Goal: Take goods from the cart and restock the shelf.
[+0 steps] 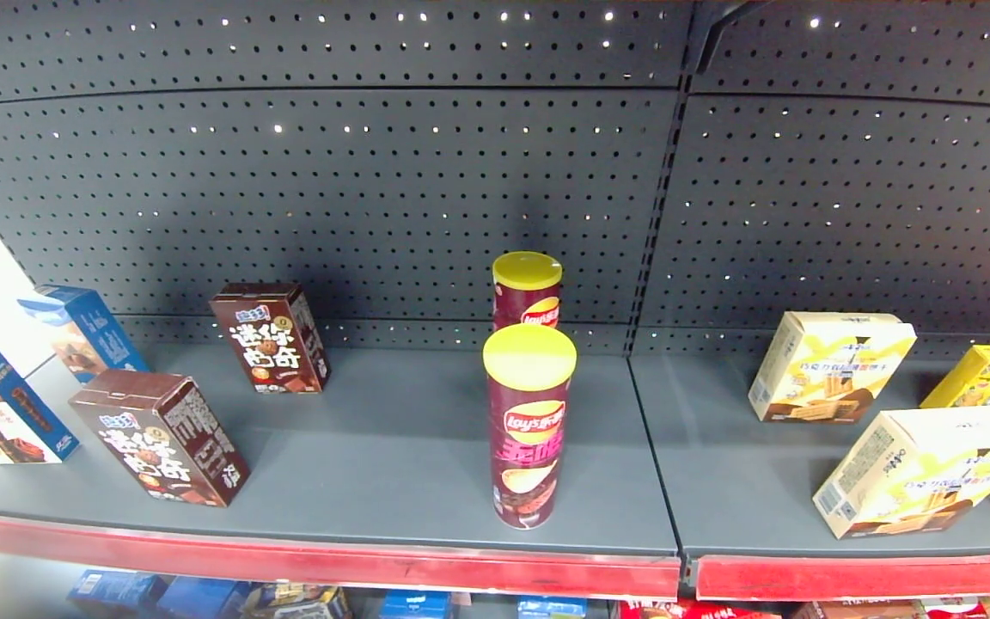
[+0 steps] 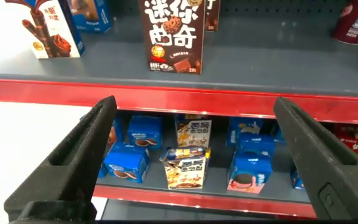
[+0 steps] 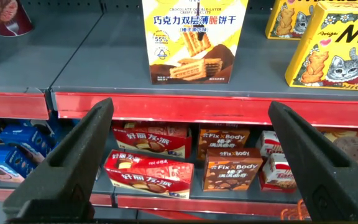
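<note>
1. Crisp can (image 1: pixel 529 430) stands upright near the shelf (image 1: pixel 392 447) front, a second can (image 1: pixel 527 292) behind it; likely light, stiff and slick-sided, best held mid-body.
2. Left gripper (image 2: pixel 193 101), spread and empty, hangs below a brown box (image 2: pixel 173 31).
3. Right gripper (image 3: pixel 191 104), also spread, hangs below a wafer box (image 3: pixel 191 37); the cans lie between them, higher up.

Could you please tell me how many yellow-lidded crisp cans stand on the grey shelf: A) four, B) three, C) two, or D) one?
C: a front can stands upright near the edge of the shelf, and a rear can stands upright just behind it.
</note>
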You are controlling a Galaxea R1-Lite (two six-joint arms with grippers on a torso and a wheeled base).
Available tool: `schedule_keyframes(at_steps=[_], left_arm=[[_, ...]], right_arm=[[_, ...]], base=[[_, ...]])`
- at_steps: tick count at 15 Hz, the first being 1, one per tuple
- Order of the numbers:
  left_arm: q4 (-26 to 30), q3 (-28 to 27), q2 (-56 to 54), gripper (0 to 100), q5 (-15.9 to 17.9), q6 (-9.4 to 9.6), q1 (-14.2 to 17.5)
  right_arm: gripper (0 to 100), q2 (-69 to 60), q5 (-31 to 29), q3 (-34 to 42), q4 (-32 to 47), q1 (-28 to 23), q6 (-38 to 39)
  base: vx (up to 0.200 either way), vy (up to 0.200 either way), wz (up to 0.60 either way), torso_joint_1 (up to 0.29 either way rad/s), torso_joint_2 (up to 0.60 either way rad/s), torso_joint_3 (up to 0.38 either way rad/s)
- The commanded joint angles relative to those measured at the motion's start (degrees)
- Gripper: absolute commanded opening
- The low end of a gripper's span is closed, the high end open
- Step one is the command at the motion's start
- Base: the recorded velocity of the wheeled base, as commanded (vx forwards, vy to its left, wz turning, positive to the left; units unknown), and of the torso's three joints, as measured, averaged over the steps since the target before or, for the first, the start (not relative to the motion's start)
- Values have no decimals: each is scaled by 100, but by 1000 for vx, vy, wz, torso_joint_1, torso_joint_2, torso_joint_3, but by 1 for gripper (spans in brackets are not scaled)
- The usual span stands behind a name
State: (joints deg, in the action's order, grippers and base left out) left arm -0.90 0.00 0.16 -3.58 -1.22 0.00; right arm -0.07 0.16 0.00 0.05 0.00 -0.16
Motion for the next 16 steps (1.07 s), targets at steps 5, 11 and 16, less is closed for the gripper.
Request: schedule_keyframes(at_steps=[5,11,16], left_arm=[[-6,0,19,100,-2,-10,0],[-6,0,19,100,-2,-10,0],[-6,0,19,100,7,-10,0]], right_arm=[[100,7,2,0,-5,0,-2],[100,7,2,0,4,0,-2],[100,7,2,0,-5,0,-2]], base=[[0,0,0,0,0,0],[0,0,0,0,0,0],[0,0,0,0,0,0]])
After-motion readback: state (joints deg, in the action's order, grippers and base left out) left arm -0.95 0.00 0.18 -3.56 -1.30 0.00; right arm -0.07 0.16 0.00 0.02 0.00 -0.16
